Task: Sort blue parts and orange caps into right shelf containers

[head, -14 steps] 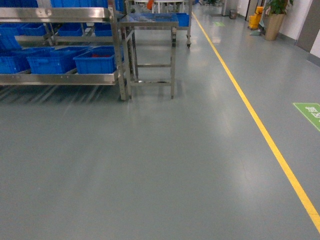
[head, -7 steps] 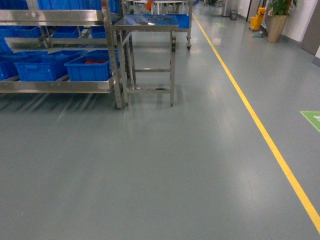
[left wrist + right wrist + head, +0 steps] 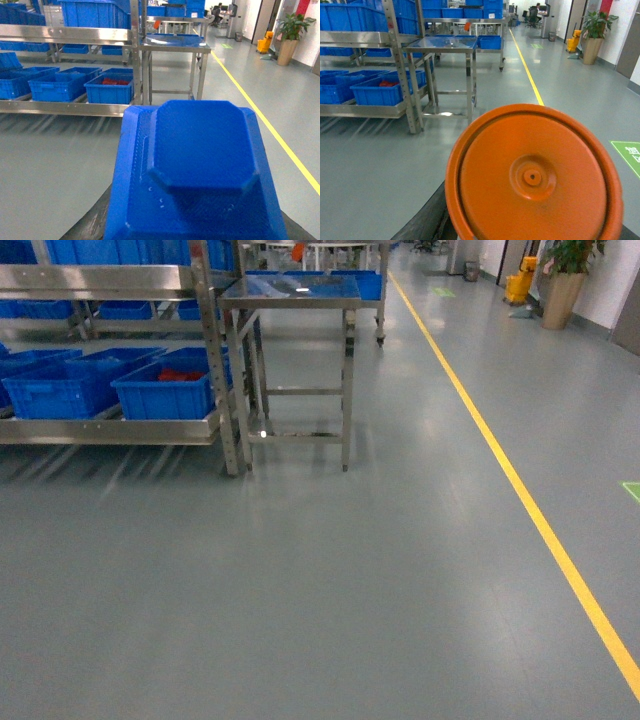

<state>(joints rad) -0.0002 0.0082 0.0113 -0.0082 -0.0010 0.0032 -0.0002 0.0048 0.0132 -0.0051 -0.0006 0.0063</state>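
A blue part (image 3: 200,170) is carried right against the left wrist camera, an orange cap (image 3: 535,175) against the right; the pincers themselves are hidden, so their grip cannot be told. The shelf containers (image 3: 165,390) lie well ahead, one holding red pieces. Neither item is delivered yet. No legible writing is seen; a green floor marking (image 3: 627,155) cannot be read.

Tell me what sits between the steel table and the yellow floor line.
Nothing: in the head view, only bare grey floor separates the steel table from the yellow line. The right wrist view shows the same open stretch.
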